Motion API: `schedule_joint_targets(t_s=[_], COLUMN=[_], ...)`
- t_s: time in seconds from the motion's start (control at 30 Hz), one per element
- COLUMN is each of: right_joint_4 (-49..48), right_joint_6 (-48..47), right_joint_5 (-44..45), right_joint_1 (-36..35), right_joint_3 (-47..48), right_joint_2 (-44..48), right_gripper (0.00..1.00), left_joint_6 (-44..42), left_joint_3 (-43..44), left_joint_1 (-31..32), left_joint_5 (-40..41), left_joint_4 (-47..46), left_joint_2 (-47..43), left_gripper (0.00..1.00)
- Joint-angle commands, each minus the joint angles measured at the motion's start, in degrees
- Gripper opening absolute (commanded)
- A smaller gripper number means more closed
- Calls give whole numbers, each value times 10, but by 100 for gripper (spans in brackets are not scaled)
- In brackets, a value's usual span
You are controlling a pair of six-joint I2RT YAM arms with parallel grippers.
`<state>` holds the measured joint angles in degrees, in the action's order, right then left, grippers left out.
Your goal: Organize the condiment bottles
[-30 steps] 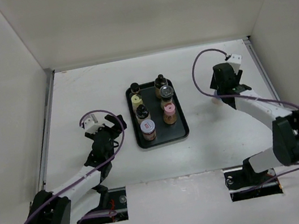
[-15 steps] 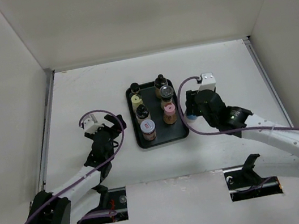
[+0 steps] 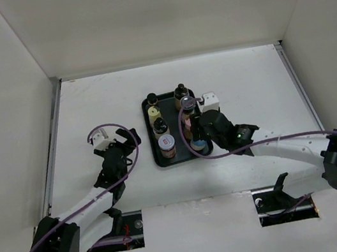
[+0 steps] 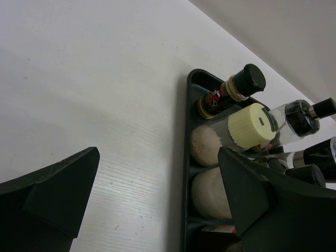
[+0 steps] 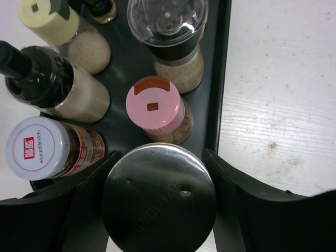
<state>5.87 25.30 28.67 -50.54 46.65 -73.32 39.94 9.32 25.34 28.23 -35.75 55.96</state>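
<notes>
- Top view: a black tray (image 3: pixel 174 160) is sitting near the middle of the desk (image 3: pixel 87 101), a little toward the far edge. It is carrying small spice bottles that are standing upright in two rows.
- In the left row, a black-capped bottle (image 3: pixel 151 98) is standing nearest the far edge. After it come a yellow-capped bottle (image 3: pixel 153 112), a second black-capped bottle (image 3: pixel 160 125) and a white-lidded jar (image 3: pixel 167 143).
- The right gripper (image 3: pixel 199 143) is reaching in from the desk's right side and hanging over the tray's near right corner. What it is gripping is hard to make out from here.
- The left gripper (image 3: pixel 122 140) is hovering between the tray and the desk's left edge, with its fingers spread and nothing between them.
- Left wrist view: the two dark fingers (image 4: pixel 52 194) are standing wide apart, with bare desk and part of the tray showing between them. The tray's rim and the bottles are lying just ahead.
- Right wrist view: the fingers are closed on both sides of a silver-lidded jar (image 5: pixel 159 197), which is at the tray's near edge by its right corner. I cannot tell whether the jar is resting on the tray.
- Just beyond the jar a pink-capped bottle (image 5: pixel 155 107) is standing, and beyond that a clear-topped grinder (image 5: pixel 168 26).
</notes>
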Motion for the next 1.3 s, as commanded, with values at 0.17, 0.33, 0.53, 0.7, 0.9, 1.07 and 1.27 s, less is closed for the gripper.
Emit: schedule_joint_targets(t_s=[0.17,0.33,0.53,0.7,0.9,1.07,1.27], right_joint_4=[-96,-96,-97,-146,-225,-269,-290], right_joint_6=[-16,-24,-26,6,126,185,185], right_joint_5=[33,39,45,77,40,-27,-21], right_joint_1=[-20,-26,-15,79,232,305,321], right_joint_3=[8,-2,-31,-84,-178,-227,-247], right_joint_2=[-37,1,91,166,194,159,165], right_gripper=[64,90,100,100,100,100,100], left_joint_6=[7,17,19,19,20,20,20], left_joint_3=[5,14,18,40,68,80,103], left_joint_1=[-8,-10,-9,-3,-1,4,12], left_joint_5=[20,41,58,79,83,82,82], left_joint_4=[-11,15,30,78,115,117,116], left_joint_2=[10,16,8,15,44,68,103], left_gripper=[100,100,100,100,100,100,100])
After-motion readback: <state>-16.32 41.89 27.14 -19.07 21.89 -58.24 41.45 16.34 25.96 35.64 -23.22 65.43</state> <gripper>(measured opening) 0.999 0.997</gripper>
